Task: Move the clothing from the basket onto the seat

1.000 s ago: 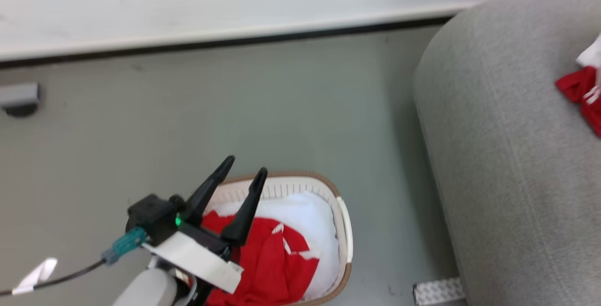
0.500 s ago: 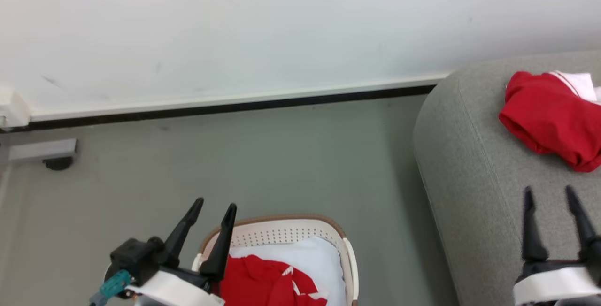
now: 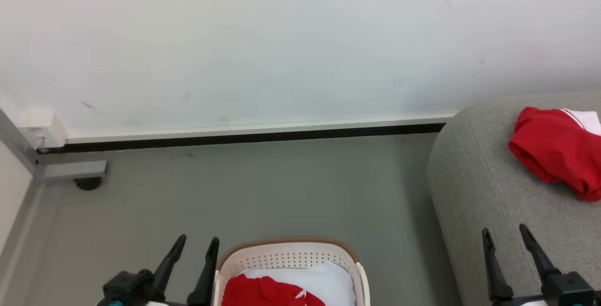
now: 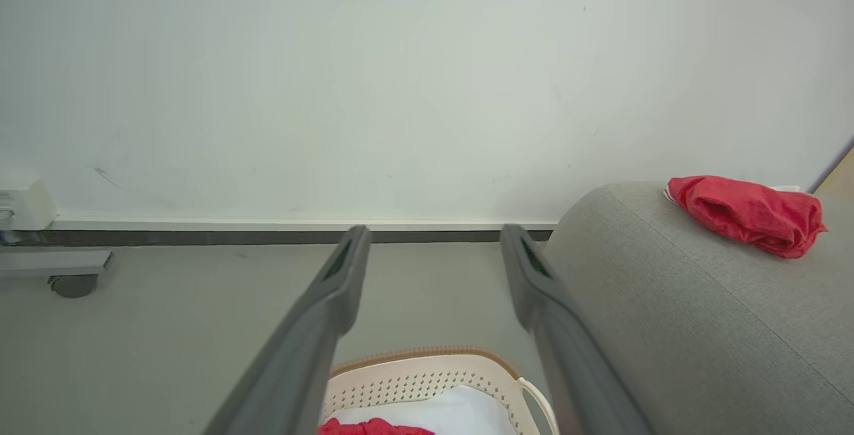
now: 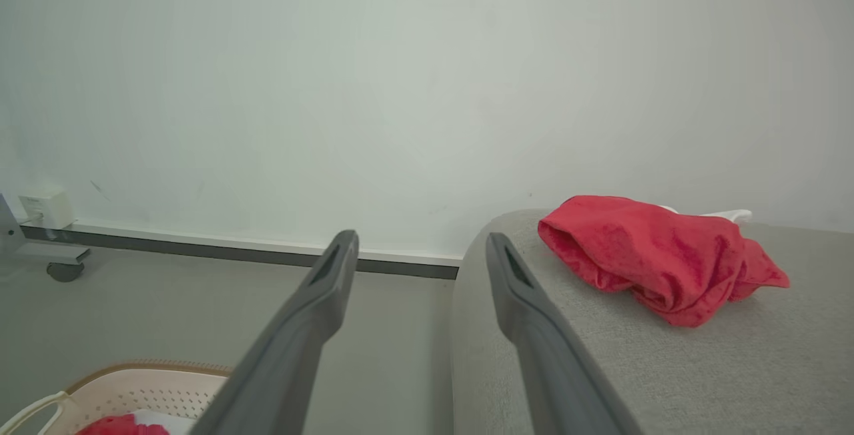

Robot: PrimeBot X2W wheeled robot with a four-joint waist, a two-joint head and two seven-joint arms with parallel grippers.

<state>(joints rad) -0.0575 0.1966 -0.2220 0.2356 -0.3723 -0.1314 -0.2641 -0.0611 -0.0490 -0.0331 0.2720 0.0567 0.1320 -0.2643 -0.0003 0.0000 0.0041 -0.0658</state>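
The cream basket [image 3: 287, 253] with its brown rim stands on the floor at the bottom centre and holds a red and white garment [image 3: 263, 293]. Another red garment [image 3: 554, 151] with white trim lies crumpled on the grey seat [image 3: 474, 193] at the right. My left gripper [image 3: 197, 239] is open just left of the basket, nothing between its fingers. Over the seat's front part my right gripper [image 3: 504, 229] is open and holds nothing. The left wrist view has the basket [image 4: 427, 375] below the fingers and the seat [image 4: 667, 301] with its garment [image 4: 747, 213] to the right. The right wrist view shows that garment [image 5: 657, 255] on the seat [image 5: 600, 355].
A white wall with a dark skirting strip [image 3: 244, 136] runs behind the grey floor [image 3: 263, 188]. A grey wheeled base [image 3: 77, 174] and a white wall box [image 3: 42, 130] sit at the far left.
The head camera has tilted up, so the wall takes more of the picture and the basket sits lower. Both grippers stay open and show lower in the view.
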